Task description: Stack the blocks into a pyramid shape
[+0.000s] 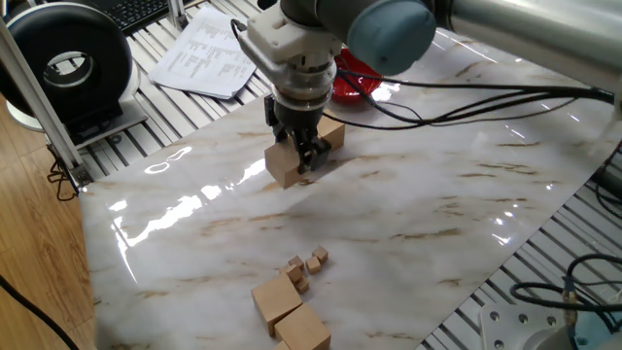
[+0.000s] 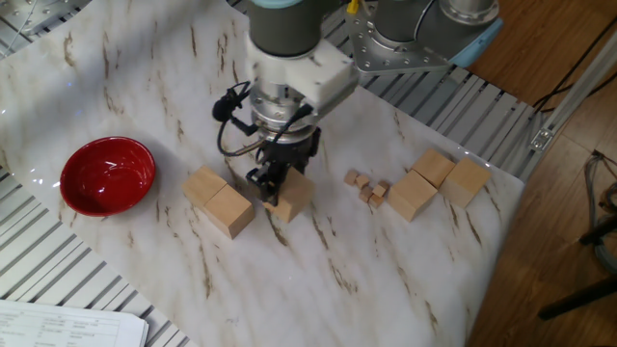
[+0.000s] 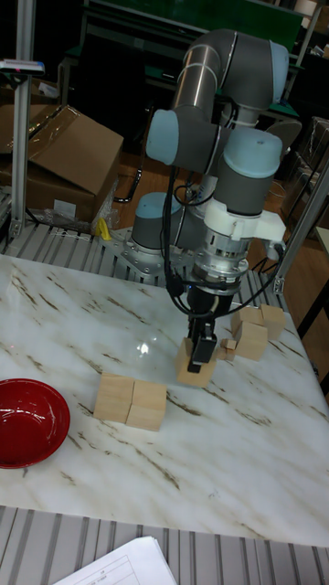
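Tall fixed view shows the red bowl (image 3: 27, 422) at 8 o'clock on the marble tabletop (image 3: 228, 457), its inside bare as far as this angle shows. The gripper (image 3: 203, 352) near the middle has its fingers closed narrowly on a large tan wooden block (image 3: 196, 367), whose base is held up above the surface. Just beside it, toward 8 o'clock, two blocks (image 3: 131, 402) sit touching side by side. Toward 2 o'clock three more large blocks (image 3: 256, 331) lie together, with a cluster of tiny wooden cubes (image 2: 366, 187) between them and the held block. No stepped stack stands yet. Slatted aluminium framing (image 2: 439, 106) borders the marble slab; printed papers (image 1: 209, 53) and a black ring-shaped device (image 1: 68, 63) lie at 11 o'clock in one fixed view, and a cardboard box (image 3: 64, 160) sits behind the arm.
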You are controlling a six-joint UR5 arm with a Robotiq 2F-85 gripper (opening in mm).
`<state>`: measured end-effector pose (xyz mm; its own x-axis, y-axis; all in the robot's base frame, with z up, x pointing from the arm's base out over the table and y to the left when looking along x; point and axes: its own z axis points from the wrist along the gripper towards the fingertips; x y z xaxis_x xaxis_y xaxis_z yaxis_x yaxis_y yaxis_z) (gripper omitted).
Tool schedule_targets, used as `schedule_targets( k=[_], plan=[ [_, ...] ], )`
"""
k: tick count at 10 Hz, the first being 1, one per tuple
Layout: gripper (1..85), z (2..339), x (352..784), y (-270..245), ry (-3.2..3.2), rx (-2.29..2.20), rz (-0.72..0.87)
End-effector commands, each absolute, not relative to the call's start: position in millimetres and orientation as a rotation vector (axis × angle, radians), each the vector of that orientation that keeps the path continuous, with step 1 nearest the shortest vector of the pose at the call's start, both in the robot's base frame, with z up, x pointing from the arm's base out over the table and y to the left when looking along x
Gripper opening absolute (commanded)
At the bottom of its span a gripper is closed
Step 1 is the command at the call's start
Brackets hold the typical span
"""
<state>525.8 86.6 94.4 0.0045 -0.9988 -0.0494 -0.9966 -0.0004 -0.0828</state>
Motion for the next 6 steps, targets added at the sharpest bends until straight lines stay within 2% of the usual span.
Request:
schedule_targets(
  k=[1, 4, 6],
  plan=[
    [1.0, 92.0, 532.2, 79.3, 2.119, -2.178, 0.005],
    [1.0, 91.4, 524.3, 77.7, 2.171, -2.163, 0.034],
    [1.0, 92.7, 521.2, 92.3, 2.314, -1.967, 0.121]
  ],
)
